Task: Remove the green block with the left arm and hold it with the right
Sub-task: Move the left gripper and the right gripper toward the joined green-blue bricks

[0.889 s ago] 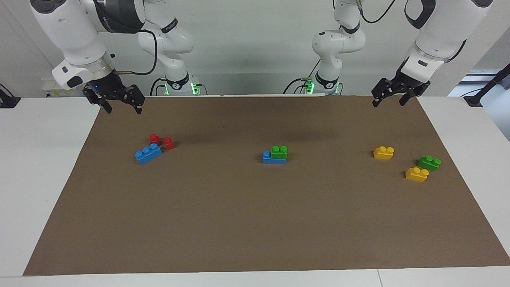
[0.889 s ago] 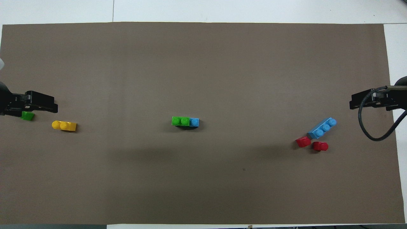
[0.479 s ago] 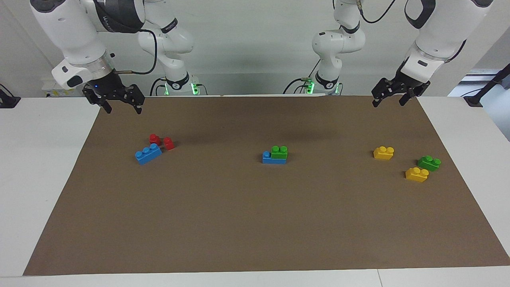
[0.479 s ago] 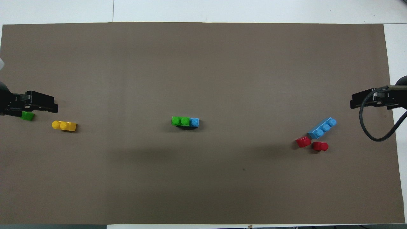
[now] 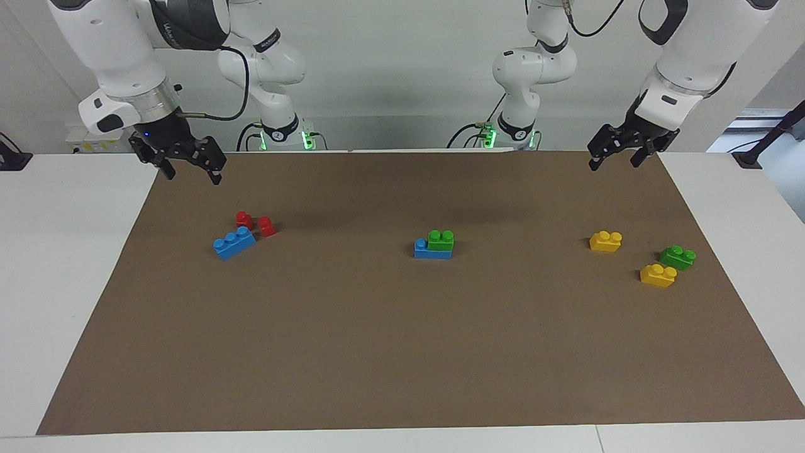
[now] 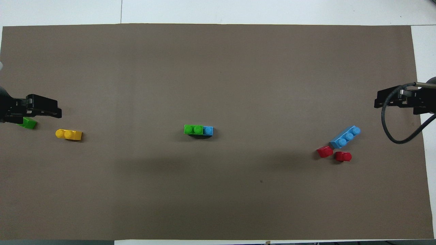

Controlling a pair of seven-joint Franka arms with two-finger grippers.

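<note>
Sitting on blue brick (image 5: pixel 433 250), green block (image 5: pixel 441 240)

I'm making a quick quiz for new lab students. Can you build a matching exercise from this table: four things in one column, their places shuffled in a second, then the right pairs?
Things:
1. green block
2. red bricks
3. left tool
4. right tool

Places:
A. in the air, open, over the mat's edge at the right arm's end
B. stacked on a blue brick at the mat's middle
C. in the air, open, over the mat's edge at the left arm's end
D. beside the long blue brick, nearer the robots than it

Pairs: 1-B, 2-D, 3-C, 4-A
</note>
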